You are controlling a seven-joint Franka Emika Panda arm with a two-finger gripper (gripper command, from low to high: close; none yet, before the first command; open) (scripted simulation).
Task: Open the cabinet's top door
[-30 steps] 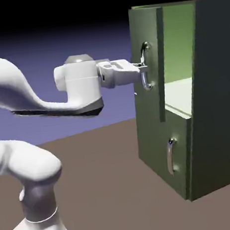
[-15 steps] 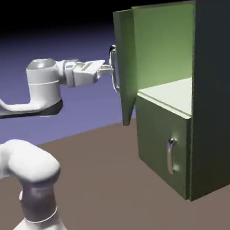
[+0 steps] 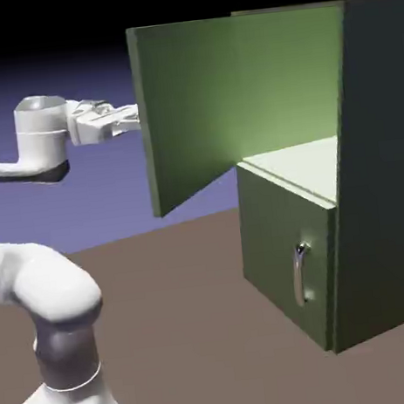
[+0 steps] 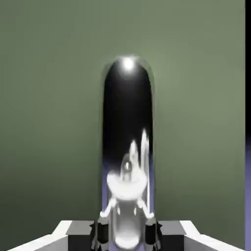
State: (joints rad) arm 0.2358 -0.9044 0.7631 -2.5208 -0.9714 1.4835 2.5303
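One cabinet (image 3: 369, 170) on table (image 3: 193, 329), at 3 o'clock in the exterior view. Two doors: top door (image 3: 186, 102) swung wide open toward 9 o'clock, upper compartment shows nothing inside; lower door (image 3: 285, 249) shut. One arm; fingers (image 4: 100, 230) pinch the top door's handle (image 4: 127, 147) between them.

- My arm (image 3: 40, 293) comes up from the lower left, elbow bent, with the forearm stretched level toward the right.
- Wrist is held horizontal.
- My gripper (image 4: 126, 230) is clamped tight on the handle (image 4: 127, 147), fingers (image 4: 101, 229) pinching either side.
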